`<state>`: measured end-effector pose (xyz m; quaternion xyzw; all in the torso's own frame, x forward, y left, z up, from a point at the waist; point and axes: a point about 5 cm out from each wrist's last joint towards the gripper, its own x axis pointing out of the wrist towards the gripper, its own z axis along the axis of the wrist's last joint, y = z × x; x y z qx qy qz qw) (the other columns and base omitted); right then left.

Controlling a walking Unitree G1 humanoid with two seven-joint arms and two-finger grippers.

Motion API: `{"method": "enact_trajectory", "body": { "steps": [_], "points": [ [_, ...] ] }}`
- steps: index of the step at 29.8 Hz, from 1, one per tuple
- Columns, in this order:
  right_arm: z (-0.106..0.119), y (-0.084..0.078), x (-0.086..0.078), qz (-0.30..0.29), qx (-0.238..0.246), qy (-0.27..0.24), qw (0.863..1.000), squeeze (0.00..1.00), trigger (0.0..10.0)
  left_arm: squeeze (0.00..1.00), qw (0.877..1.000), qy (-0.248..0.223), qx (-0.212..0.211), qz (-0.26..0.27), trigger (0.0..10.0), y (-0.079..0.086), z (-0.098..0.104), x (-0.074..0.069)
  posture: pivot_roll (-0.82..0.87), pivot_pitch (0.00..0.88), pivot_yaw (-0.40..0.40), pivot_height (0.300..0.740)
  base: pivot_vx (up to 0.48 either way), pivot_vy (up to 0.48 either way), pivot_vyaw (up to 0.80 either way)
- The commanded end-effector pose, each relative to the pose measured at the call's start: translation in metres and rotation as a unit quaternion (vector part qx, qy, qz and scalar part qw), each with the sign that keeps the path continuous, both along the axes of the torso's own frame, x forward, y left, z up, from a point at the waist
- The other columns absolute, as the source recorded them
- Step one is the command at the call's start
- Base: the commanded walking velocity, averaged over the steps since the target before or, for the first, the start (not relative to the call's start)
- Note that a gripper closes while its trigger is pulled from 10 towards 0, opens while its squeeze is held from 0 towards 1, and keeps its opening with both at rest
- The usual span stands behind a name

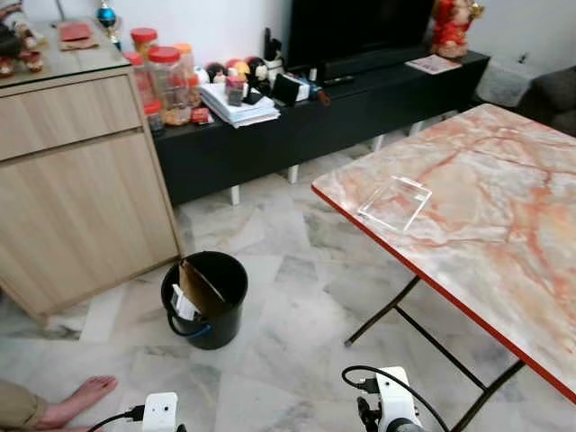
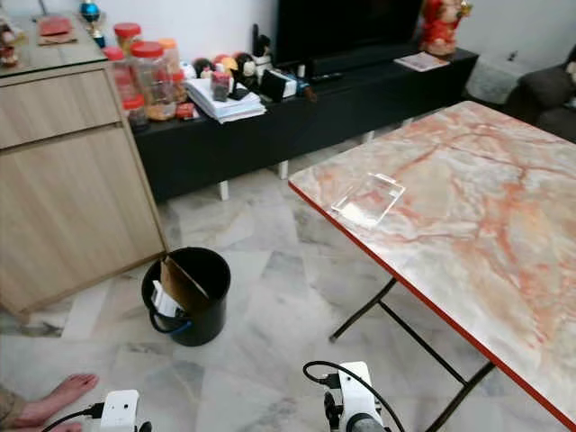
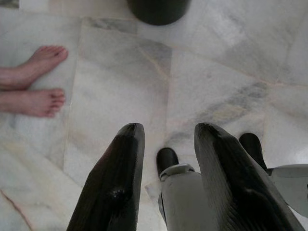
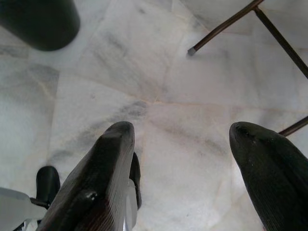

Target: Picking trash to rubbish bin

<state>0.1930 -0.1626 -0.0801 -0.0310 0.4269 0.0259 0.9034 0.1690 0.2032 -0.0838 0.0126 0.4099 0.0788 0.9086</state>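
A clear plastic tray [image 1: 396,202] lies flat on the pink marble table [image 1: 504,234], near its left edge. A black rubbish bin [image 1: 205,297] stands on the floor to the table's left, holding a piece of brown cardboard and some white scraps. Both arms hang low, their white wrists [image 1: 391,405] at the bottom of the eye views. My left gripper [image 3: 166,130] points down at the marble floor, open and empty, with the bin's base [image 3: 158,9] ahead of it. My right gripper [image 4: 183,127] is open wide over bare floor, beside the bin [image 4: 41,21].
A person's bare feet [image 3: 36,82] rest on the floor at my left. The table's dark folding legs [image 1: 423,333] reach down in front of my right arm. A wooden cabinet [image 1: 81,180] and a cluttered black TV console [image 1: 315,121] line the far wall.
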Motion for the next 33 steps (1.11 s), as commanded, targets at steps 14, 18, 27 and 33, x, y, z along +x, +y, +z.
{"method": "enact_trajectory", "body": {
  "steps": [14,18,27,33],
  "points": [
    [-0.0004,-0.0001,-0.0006,-0.005,0.001,0.002,1.0,0.0,10.0,0.0,1.0,0.016,0.004,0.0,10.0,0.0013,-0.0027,-0.0049,-0.02,0.027,-0.052,0.74,0.0,0.0,-0.8],
    [-0.0004,0.0003,-0.0005,-0.005,0.001,0.002,1.0,0.0,10.0,0.0,1.0,0.02,0.002,0.002,10.0,0.0015,-0.0031,-0.0055,-0.02,0.028,-0.051,0.74,0.0,0.09,-0.8],
    [-0.0009,0.0008,-0.0015,-0.005,0.001,0.003,1.0,0.0,10.0,0.0,1.0,0.019,0.008,-0.006,10.0,0.0019,-0.0026,-0.0046,-0.02,0.029,-0.048,0.74,0.0,0.185,-0.8],
    [-0.001,0.0008,-0.0016,-0.005,0.001,0.004,1.0,0.0,10.0,0.0,1.0,0.02,0.009,-0.007,10.0,0.0016,-0.0027,-0.0047,-0.02,0.029,-0.048,0.74,0.0,0.0,-0.8]
  ]
}}
